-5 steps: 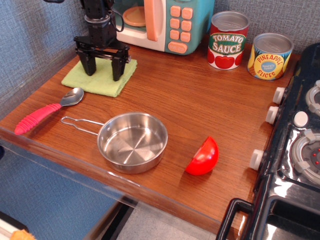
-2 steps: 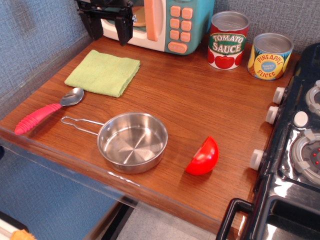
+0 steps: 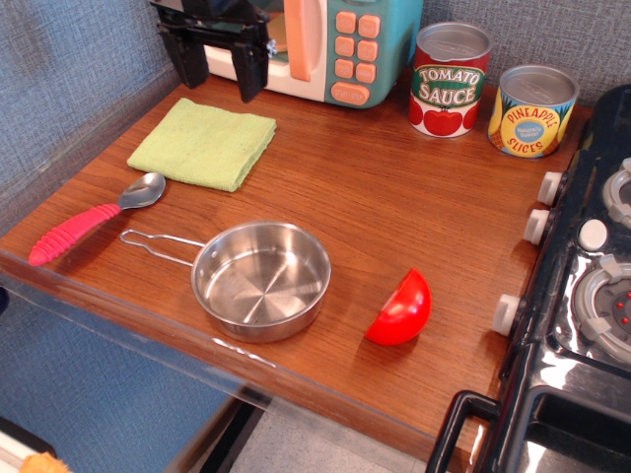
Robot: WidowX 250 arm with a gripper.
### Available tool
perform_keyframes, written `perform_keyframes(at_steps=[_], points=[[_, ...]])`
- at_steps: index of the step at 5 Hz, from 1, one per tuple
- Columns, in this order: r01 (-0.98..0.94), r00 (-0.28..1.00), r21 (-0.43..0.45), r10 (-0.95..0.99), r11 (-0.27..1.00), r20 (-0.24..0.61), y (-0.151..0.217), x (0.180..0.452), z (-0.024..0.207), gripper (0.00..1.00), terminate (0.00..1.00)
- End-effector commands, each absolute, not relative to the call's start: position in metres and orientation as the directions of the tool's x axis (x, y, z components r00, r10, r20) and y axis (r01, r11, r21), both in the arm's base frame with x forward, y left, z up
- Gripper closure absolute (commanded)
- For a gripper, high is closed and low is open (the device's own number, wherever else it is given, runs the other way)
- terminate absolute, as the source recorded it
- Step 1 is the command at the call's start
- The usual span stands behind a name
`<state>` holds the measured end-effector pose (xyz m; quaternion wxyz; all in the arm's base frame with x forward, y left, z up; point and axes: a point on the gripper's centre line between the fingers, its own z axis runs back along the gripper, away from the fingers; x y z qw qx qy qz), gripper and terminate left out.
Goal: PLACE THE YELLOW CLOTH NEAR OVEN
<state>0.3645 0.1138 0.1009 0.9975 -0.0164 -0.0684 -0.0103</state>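
Observation:
The yellow cloth (image 3: 204,144) lies flat and folded on the wooden table at the back left, just in front of the oven (image 3: 325,44), a teal and cream toy microwave with peach buttons. My black gripper (image 3: 223,71) hangs open and empty above the cloth's far edge, in front of the oven's door. Its two fingers (image 3: 252,75) point down, clear of the cloth.
A steel pan (image 3: 260,279) sits at the front middle, a pink-handled spoon (image 3: 94,219) to its left, a red half tomato (image 3: 402,308) to its right. Tomato sauce (image 3: 449,79) and pineapple (image 3: 531,110) cans stand at the back. A black stove (image 3: 582,286) fills the right.
My gripper rose off the cloth toward the oven, then dropped back slightly. The cloth stays flat where it lay.

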Motion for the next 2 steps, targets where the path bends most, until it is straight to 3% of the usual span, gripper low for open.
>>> perform_keyframes(at_steps=[1, 2], points=[[0.029, 0.98, -0.003, -0.028, 1.0, 0.197, 0.117, 0.3624, 0.1277, 0.0, 0.0], [0.029, 0.98, -0.003, -0.028, 1.0, 0.197, 0.117, 0.3624, 0.1277, 0.0, 1.0]])
